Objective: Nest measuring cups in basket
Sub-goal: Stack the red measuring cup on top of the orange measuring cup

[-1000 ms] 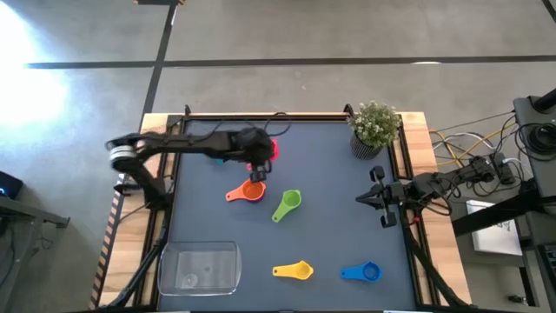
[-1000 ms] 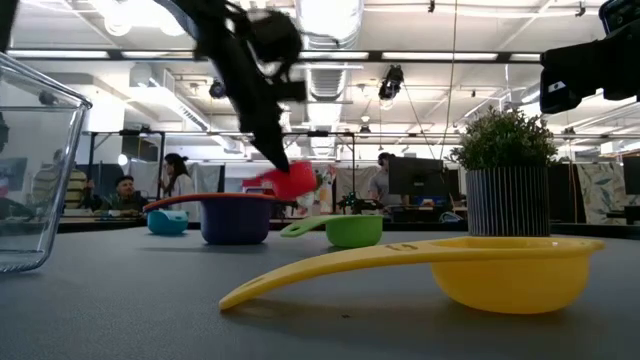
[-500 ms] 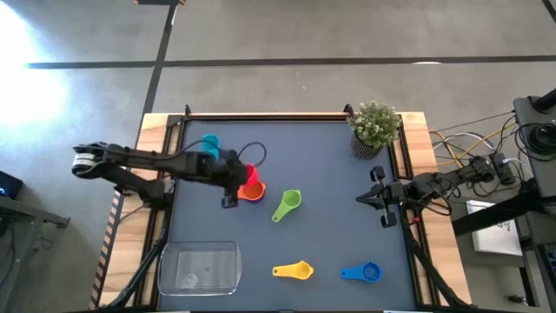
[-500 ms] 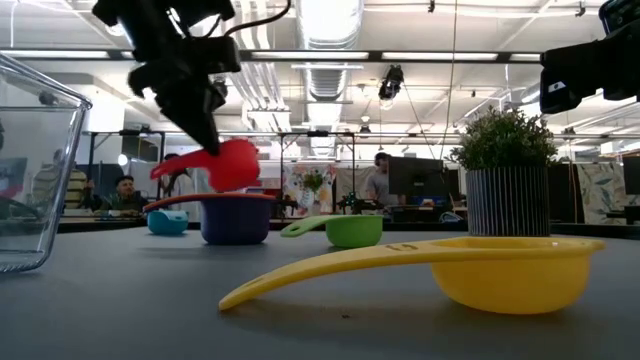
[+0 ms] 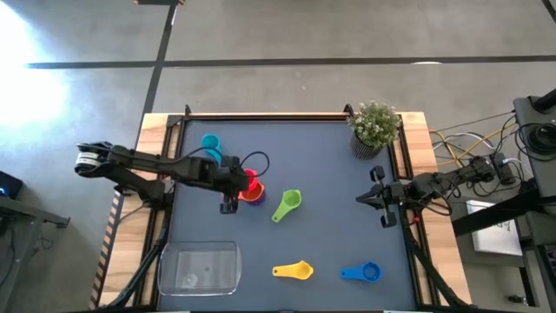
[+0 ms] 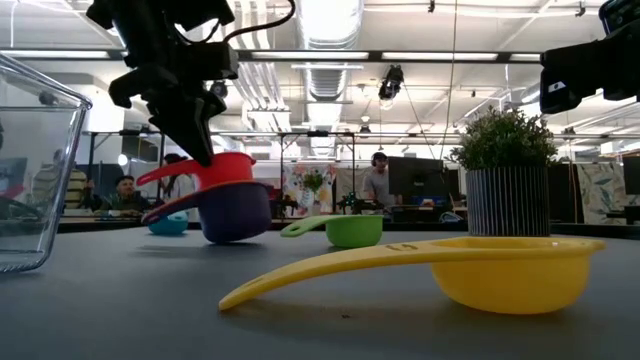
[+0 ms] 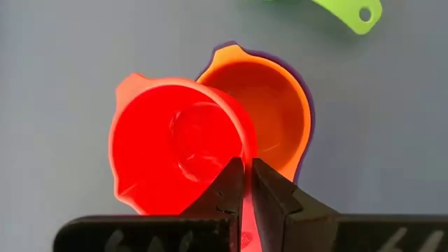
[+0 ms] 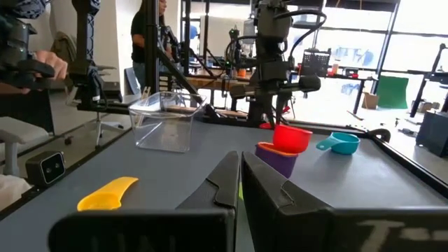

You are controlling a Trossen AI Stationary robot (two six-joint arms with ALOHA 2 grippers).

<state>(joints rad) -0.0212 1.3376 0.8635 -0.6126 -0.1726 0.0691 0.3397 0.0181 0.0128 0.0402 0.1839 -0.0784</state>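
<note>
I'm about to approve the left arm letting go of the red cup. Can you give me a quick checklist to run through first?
1. Left gripper shut on the red cup by its handle: ok.
2. Red cup over the orange cup: partly; it sits off-centre, overlapping one side: not ok.
3. Red cup level: tilted in the low view: not ok.
4. Purple cup under the stack resting flat: it leans: not ok.
5. Right gripper shut and parked at the table's right edge, clear: ok.
6. Basket empty for later: ok.
</note>
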